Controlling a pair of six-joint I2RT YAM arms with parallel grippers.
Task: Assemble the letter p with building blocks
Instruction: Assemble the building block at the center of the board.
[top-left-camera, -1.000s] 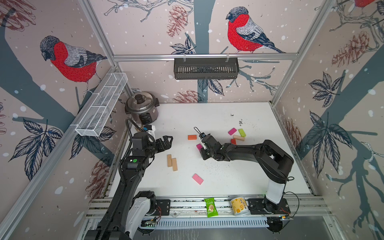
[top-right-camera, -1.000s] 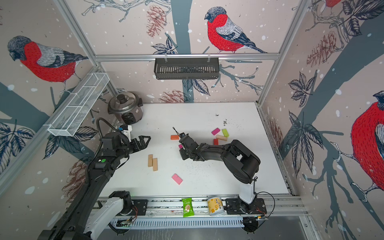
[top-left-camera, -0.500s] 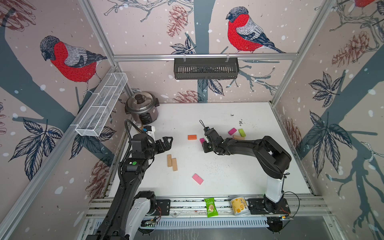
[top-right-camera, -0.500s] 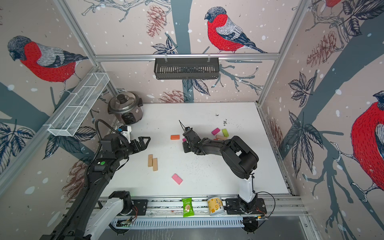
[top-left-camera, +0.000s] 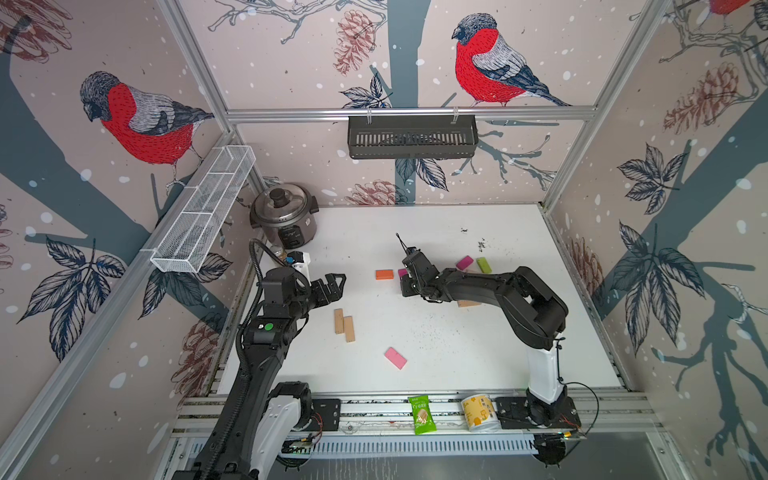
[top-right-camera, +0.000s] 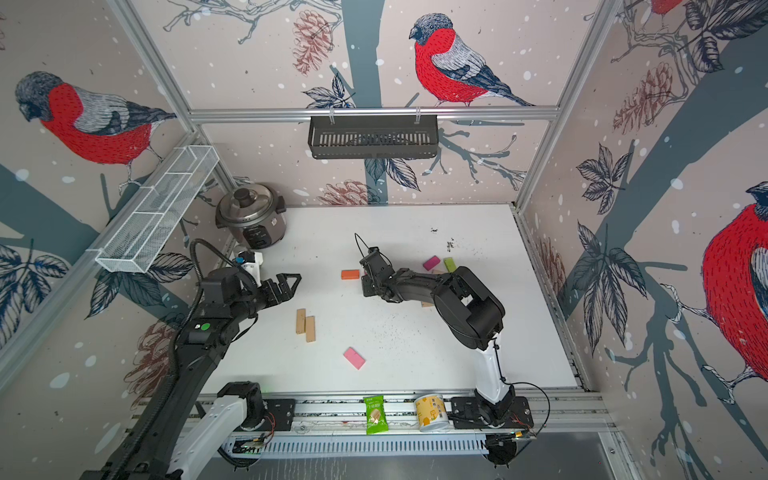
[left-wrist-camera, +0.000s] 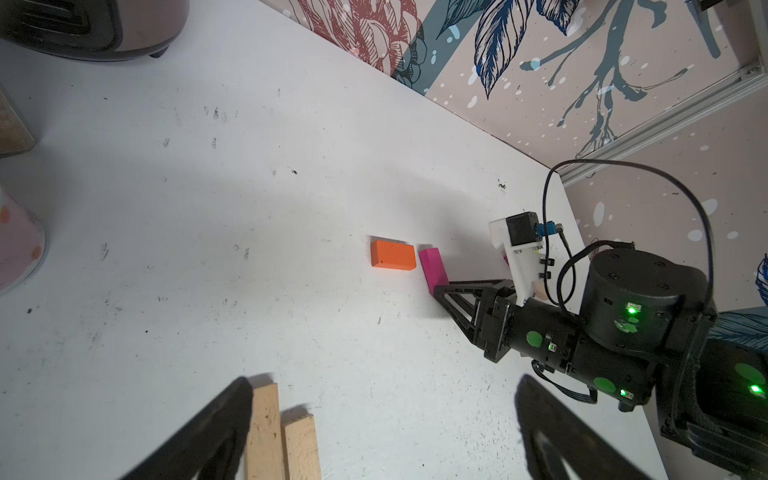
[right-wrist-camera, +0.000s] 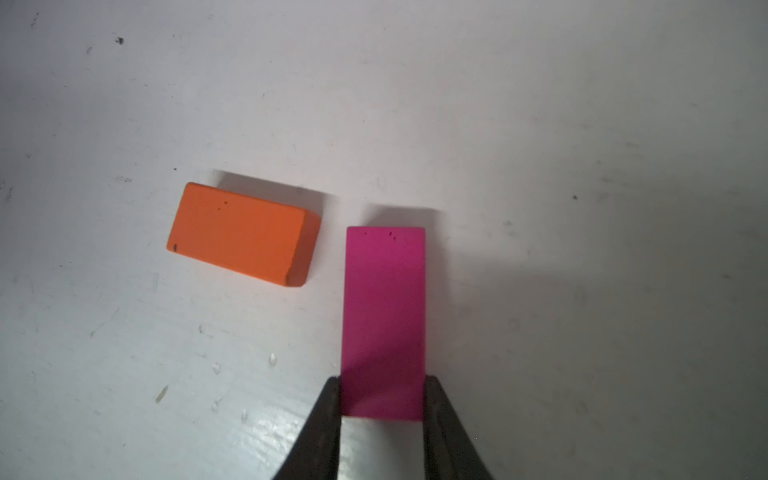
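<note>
- Right wrist view: right pincer (right-wrist-camera: 382, 395) clamped across one end of the magenta block (right-wrist-camera: 384, 316). The block's long axis runs out from the jaws, roughly square to the orange block (right-wrist-camera: 243, 235) beside it, not touching.
- Both top views: the right pincer has carried the magenta block toward the worktop's (top-left-camera: 457, 232) far edge, to the orange block's right end. This is probably a corner of the P, not yet released.
- Left wrist view: left pincer (left-wrist-camera: 384, 382) apart, empty, near two wood bars (left-wrist-camera: 282, 436).

The right pincer (right-wrist-camera: 382, 386), clamped on the magenta block (right-wrist-camera: 384, 307), has slid away from the robot's base across the white counter (top-left-camera: 415, 232), bringing that block from nearer the front to just beside the orange block (right-wrist-camera: 243, 235).
</note>
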